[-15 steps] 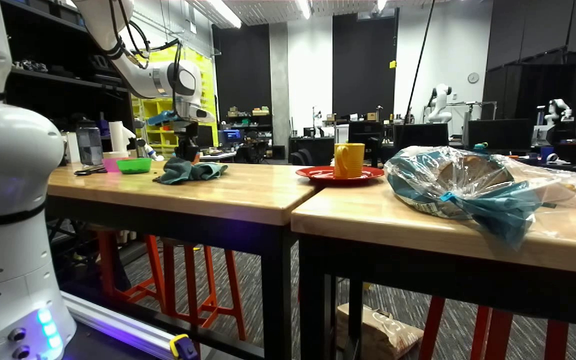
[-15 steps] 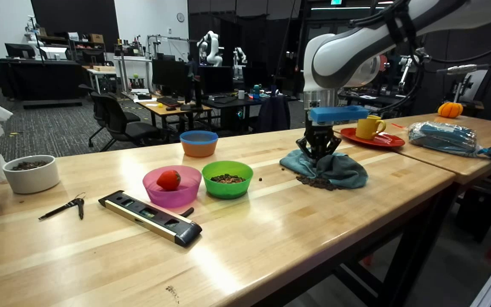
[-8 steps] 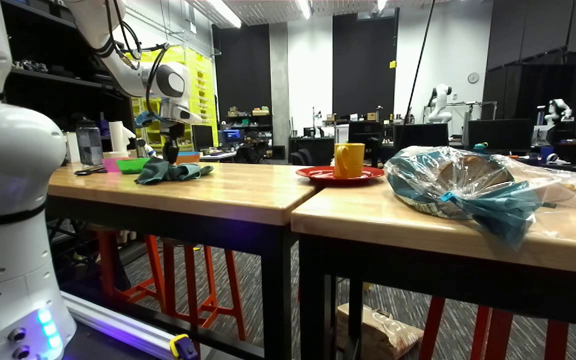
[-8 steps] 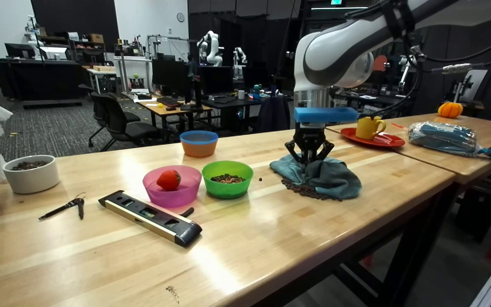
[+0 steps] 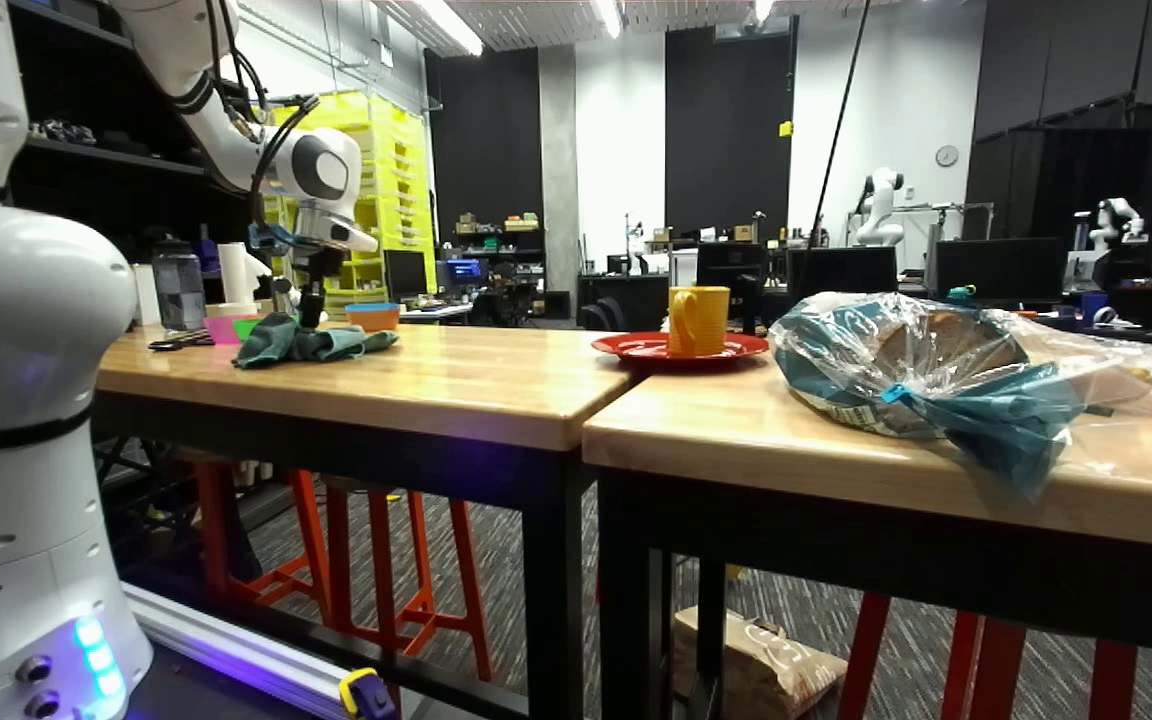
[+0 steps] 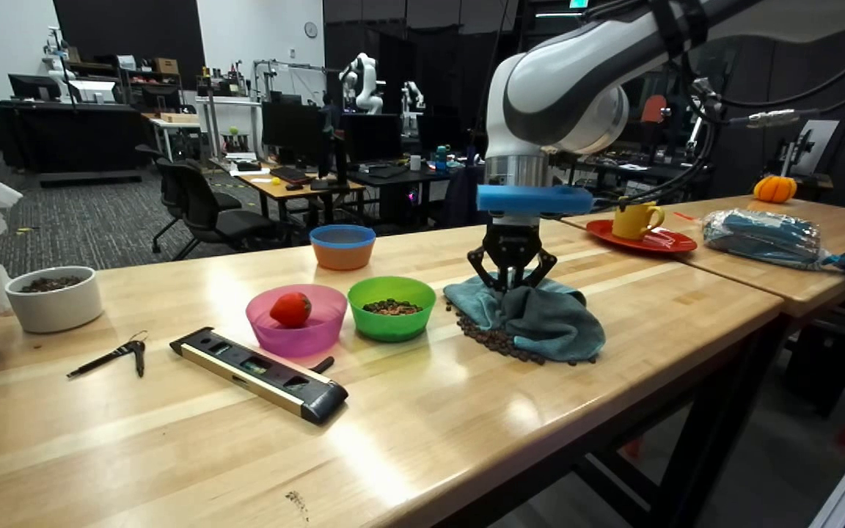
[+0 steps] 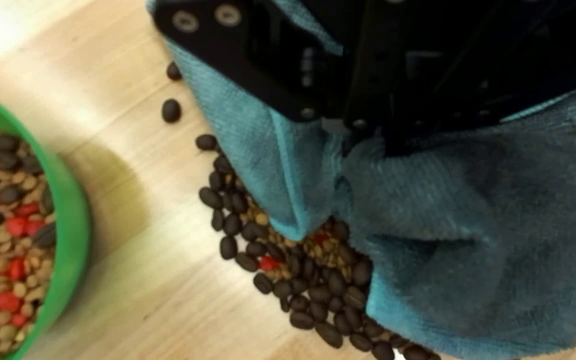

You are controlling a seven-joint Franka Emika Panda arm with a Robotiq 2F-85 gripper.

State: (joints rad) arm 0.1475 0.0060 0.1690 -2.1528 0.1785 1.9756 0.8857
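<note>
My gripper points down and is shut on a bunched teal-grey cloth, with the fingertips partly sunk in its folds. In the wrist view the cloth drapes to both sides of the black gripper. Dark beans, mixed with small tan grains and a few red bits, lie on the wood along the cloth's edge. Some may be hidden underneath. The green bowl, holding a similar mix, stands a short way off. The cloth rests on the table in both exterior views.
A pink bowl with a strawberry sits beside the green one. Around them are a spirit level, an orange bowl and a white bowl. A yellow mug stands on a red plate near a bagged loaf.
Gripper and cloth have slid left in both exterior views, closer to the green bowl. The beans have been pushed along ahead of the cloth, and more of them show.
</note>
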